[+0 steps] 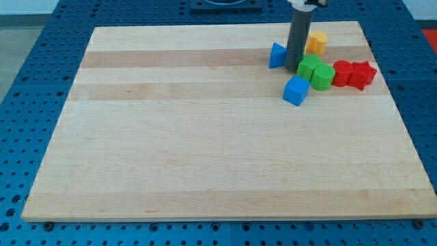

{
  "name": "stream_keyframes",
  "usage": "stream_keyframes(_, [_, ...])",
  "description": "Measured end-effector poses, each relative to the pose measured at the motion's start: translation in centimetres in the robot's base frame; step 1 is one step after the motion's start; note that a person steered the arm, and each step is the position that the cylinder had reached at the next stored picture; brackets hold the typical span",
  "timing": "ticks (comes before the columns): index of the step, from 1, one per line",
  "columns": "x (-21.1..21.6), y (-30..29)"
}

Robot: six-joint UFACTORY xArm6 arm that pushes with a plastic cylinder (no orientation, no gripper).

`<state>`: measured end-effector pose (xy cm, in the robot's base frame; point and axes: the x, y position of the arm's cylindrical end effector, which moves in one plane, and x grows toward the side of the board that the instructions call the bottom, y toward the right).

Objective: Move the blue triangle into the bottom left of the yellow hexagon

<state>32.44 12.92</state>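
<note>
Resting on the wooden board (205, 150) nr its top-right corner, my tip (292, 70) (plain rod, no pincer to open/shut) touches the blue triangle's (276, 55) right side, w/ yellow hexagon (316, 42) just up-right of the rod.

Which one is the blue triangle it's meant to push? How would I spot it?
Look near the wooden board's top right, where the blocks cluster. The blue triangle sits leftmost, just left of my tip. The other blue block, a cube, lies lower, below the green blocks.

Dark rod upright at the view's top right, my tip (293, 69) down on the surface
</note>
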Motion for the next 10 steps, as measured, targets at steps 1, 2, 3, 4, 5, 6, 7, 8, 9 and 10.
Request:
stream_keyframes(1, [-0.1,-0.3])
stream_keyframes(2, [2.9,-6.0])
stream_keyframes(3, [6.4,-11.1])
stream_keyframes(4, [6.8,-12.5])
stream_keyframes(5, [3.8,-9.7])
stream_keyframes(6, [3.8,-8.7])
stream_keyframes(7, [3.3,-7.0])
stream_keyframes(8, [3.2,-7.0])
stream_keyframes(9, [0.3,-7.1])
stream_keyframes(10, [-2.1,-6.3])
